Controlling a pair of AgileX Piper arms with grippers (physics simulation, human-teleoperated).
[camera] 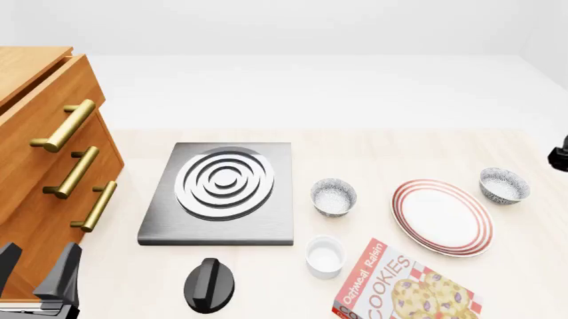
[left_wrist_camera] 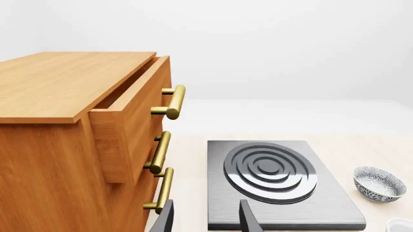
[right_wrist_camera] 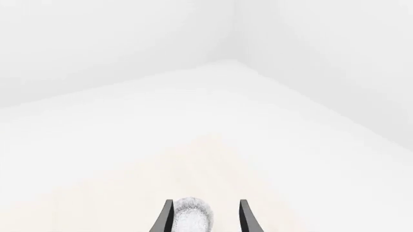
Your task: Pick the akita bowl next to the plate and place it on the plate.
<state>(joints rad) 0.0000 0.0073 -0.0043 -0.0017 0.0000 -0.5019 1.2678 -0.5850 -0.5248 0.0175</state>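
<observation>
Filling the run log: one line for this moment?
left gripper: open, idle by stove | right gripper: open beside bowl | plate: bare

Pale wood bench carries a wooden drawer cabinet, stove plate, black knob, two speckled bowls, white cup, red-ringed plate, cookie box.

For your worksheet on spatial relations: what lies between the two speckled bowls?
In the front view, the plate lies between the left bowl and the right bowl.
</observation>
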